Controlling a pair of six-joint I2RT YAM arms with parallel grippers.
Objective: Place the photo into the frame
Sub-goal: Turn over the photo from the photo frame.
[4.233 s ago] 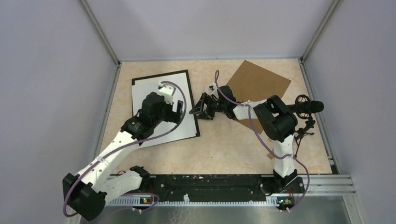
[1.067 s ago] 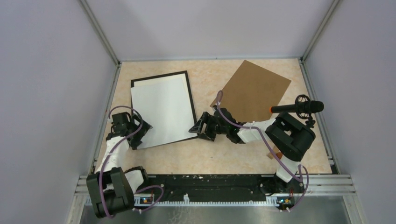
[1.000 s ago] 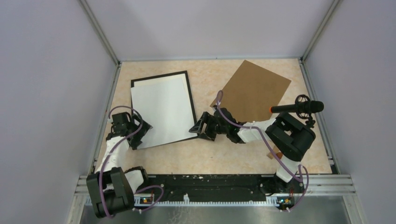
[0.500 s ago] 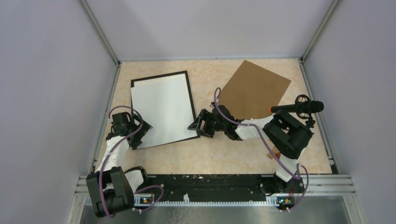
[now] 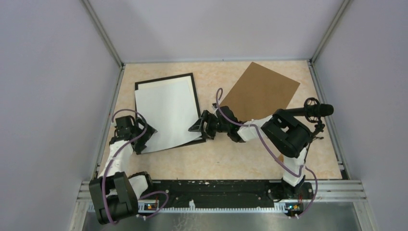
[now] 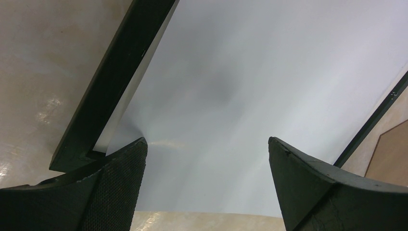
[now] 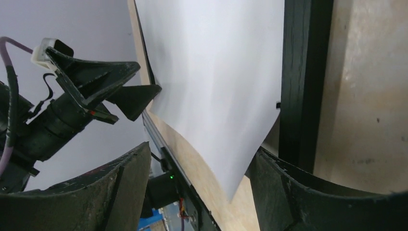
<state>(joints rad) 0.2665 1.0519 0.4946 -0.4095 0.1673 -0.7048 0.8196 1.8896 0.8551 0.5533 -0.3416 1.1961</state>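
The frame [image 5: 197,98], with a thin black border, lies flat at the left of the table. The white photo [image 5: 166,113] lies on it askew, and its near-left corner sticks out past the border. My left gripper [image 5: 146,132] is open and empty at that corner. In the left wrist view [image 6: 207,140] the photo [image 6: 250,96] and the frame's border [image 6: 115,72] lie ahead of it. My right gripper [image 5: 196,128] is open at the frame's near-right corner. In the right wrist view [image 7: 202,148] the photo's corner [image 7: 216,72] lies between the jaws, next to the border [image 7: 303,82].
A brown backing board [image 5: 260,94] lies at the back right, behind my right arm. A black microphone [image 5: 315,109] stands at the right edge. A metal rail [image 5: 111,110] and grey walls bound the table. My left gripper also shows in the right wrist view [image 7: 96,82].
My left arm pulled back from over the frame to its near-left corner, then stayed still. My right gripper moved left to the frame's near-right corner in the last second.
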